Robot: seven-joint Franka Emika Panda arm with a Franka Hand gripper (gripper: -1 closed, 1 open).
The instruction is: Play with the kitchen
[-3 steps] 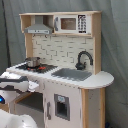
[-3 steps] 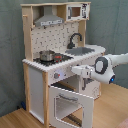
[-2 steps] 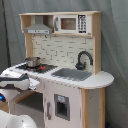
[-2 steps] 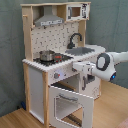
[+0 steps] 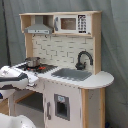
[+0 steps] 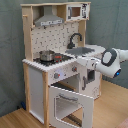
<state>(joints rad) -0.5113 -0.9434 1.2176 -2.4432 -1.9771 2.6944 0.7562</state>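
Observation:
The kitchen (image 5: pixel 65 50) (image 6: pixel 55 45) is pale wood with white panels. A small metal pot (image 5: pixel 32 62) (image 6: pixel 46 55) stands on its red-ringed hob. To one side lie the grey sink (image 5: pixel 72 74) (image 6: pixel 83 51) and the black tap (image 5: pixel 83 59) (image 6: pixel 75 39). The oven door (image 6: pixel 70 104) hangs open, swung out sideways. My white arm (image 5: pixel 12 79) reaches in from the second exterior view's right. My gripper (image 6: pixel 79 64) is at the front knob panel, just above the open oven, level with the counter edge. Whether it touches the panel does not show.
The hood (image 5: pixel 39 27) (image 6: pixel 50 20) and microwave (image 5: pixel 70 23) (image 6: pixel 75 11) sit high on the kitchen. A lower cabinet door (image 5: pixel 61 106) under the sink is closed. Grey curtain hangs behind; the floor (image 6: pixel 15 120) is wood.
My arm has lifted a little and shifted toward the second exterior view's right, with the gripper slightly higher on the front panel. The oven door and the pot have not moved.

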